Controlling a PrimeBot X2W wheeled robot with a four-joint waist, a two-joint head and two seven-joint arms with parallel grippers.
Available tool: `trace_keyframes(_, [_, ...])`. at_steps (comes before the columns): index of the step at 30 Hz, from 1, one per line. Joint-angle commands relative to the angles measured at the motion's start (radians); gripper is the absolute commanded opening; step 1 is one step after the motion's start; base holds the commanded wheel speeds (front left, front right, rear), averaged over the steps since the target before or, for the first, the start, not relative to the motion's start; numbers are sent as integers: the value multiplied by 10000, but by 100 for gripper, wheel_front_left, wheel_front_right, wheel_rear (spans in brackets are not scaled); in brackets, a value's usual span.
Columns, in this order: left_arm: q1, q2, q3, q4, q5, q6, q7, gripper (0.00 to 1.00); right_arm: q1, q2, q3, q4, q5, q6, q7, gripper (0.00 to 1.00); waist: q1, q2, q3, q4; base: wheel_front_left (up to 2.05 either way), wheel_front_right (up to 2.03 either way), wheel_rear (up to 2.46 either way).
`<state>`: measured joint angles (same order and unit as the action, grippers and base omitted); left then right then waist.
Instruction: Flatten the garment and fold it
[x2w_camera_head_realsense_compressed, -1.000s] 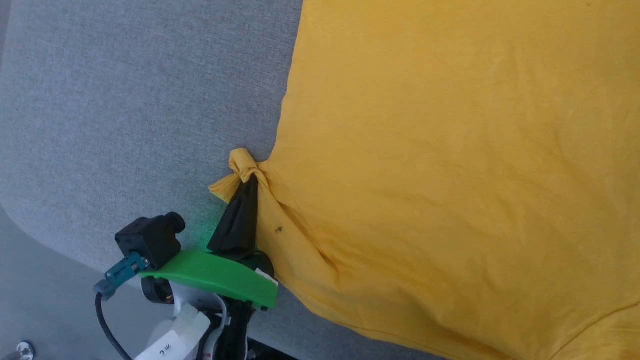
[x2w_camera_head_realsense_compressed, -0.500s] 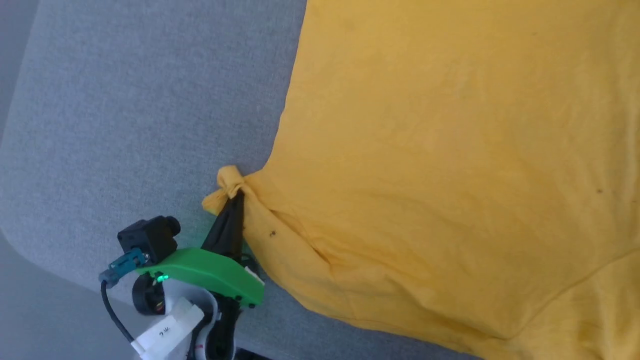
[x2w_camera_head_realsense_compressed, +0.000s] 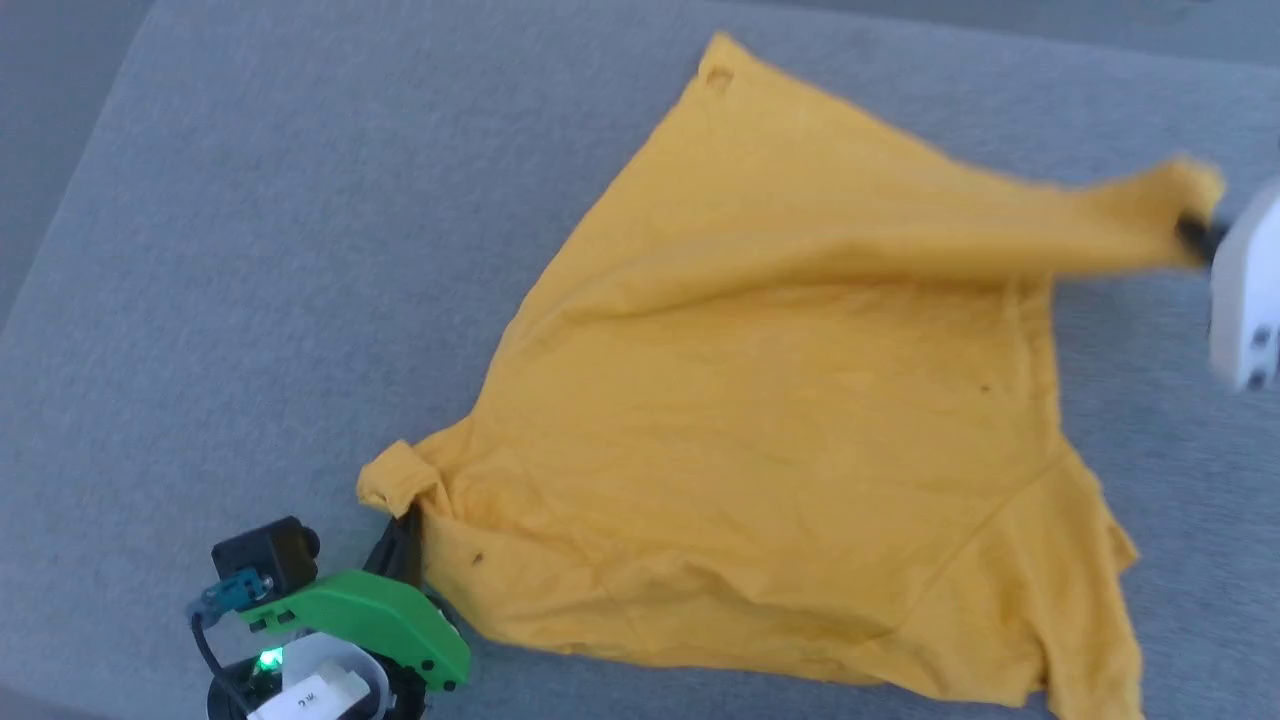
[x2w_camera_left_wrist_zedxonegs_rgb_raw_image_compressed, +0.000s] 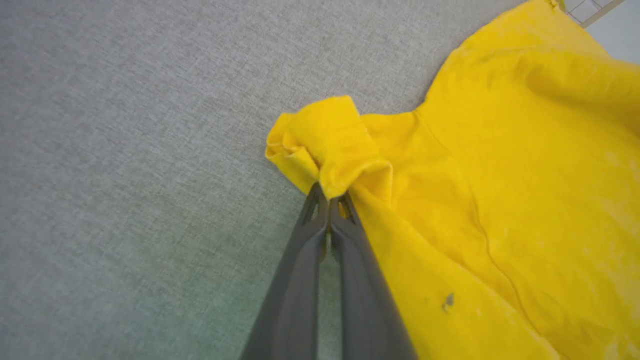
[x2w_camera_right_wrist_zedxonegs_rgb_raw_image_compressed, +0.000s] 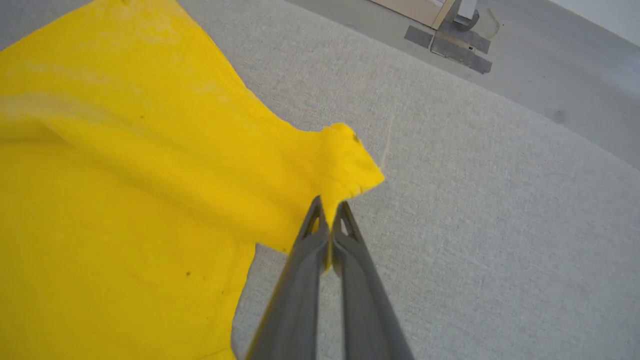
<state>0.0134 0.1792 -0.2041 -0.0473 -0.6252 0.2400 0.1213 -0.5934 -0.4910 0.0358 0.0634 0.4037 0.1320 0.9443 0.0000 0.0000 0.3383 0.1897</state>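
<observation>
The mustard-yellow garment (x2w_camera_head_realsense_compressed: 780, 430) lies spread across the grey surface, plain side up, with no print showing. My left gripper (x2w_camera_head_realsense_compressed: 408, 522) is shut on a bunched corner of it at the lower left; the left wrist view has the cloth (x2w_camera_left_wrist_zedxonegs_rgb_raw_image_compressed: 340, 150) folded over the gripper's (x2w_camera_left_wrist_zedxonegs_rgb_raw_image_compressed: 330, 200) closed tips. My right gripper (x2w_camera_head_realsense_compressed: 1195, 232) is shut on another corner at the right and holds it raised, so a ridge of fabric stretches towards it. In the right wrist view that corner (x2w_camera_right_wrist_zedxonegs_rgb_raw_image_compressed: 345, 160) sits pinched at the gripper's (x2w_camera_right_wrist_zedxonegs_rgb_raw_image_compressed: 329, 206) tips. A sleeve (x2w_camera_head_realsense_compressed: 1080, 610) lies flat at the lower right.
The grey fabric-covered surface (x2w_camera_head_realsense_compressed: 250, 300) extends well to the left of and behind the shirt. Its front left edge curves off beside my left wrist. Beyond the surface's far edge, the right wrist view takes in bare floor and a metal base (x2w_camera_right_wrist_zedxonegs_rgb_raw_image_compressed: 457, 40).
The head view has pulled back, so the whole shirt is in it. The right gripper has come into view holding a lifted corner. The left gripper still holds its corner.
</observation>
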Motion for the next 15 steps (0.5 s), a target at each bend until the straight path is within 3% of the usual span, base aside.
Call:
trace_keyframes(1, [95,74,22,4,54,54,19,0,830,171,-190,-368,180,-13,-61,0,0,0,-1596,-1542,0,0,0])
trace_keyframes(9, [279,130,-5,22,53,142,62,0,5345,1335,-579,-2179,381,-13,188,0,0,0,-2081,-1890,0,0,0])
trace_keyframes(15, [365,39,-58,185,-3,213,67,0,7478,2776,-203,-1872,377,-13,188,0,0,0,-2243,-1820,0,0,0])
